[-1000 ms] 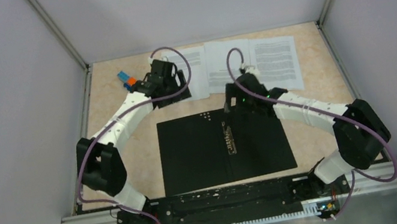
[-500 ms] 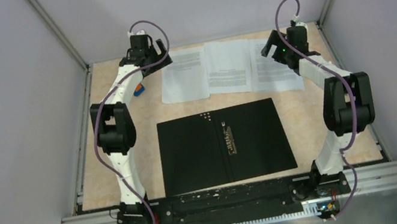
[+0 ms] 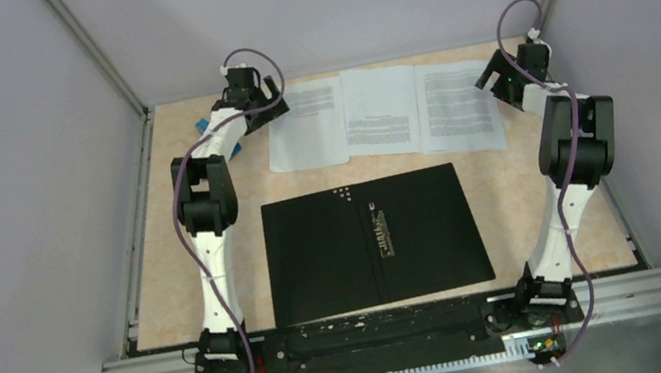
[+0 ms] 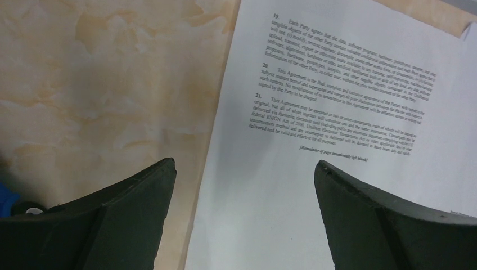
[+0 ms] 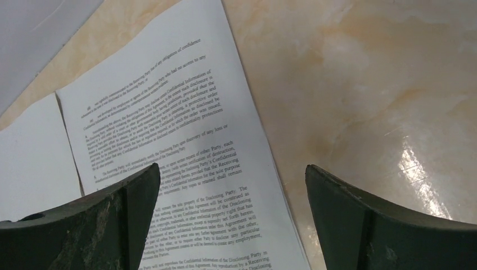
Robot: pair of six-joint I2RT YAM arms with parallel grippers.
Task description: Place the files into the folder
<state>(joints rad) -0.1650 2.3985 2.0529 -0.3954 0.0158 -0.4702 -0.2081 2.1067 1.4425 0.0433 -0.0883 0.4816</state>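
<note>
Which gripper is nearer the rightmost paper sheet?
Right. The right gripper hovers over the outer edge of the rightmost sheet; the left gripper is over the leftmost sheet instead.

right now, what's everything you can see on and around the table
papers: three, white with black print, in a row at the far side of the table
folder: one, black inside, lying open, nearer than the papers
block: one, blue, barely showing, far left by the left pincer
table: one, beige marbled
left pincer: one, black, open, over the left paper's left edge
right pincer: one, black, open, over the right paper's right edge
</note>
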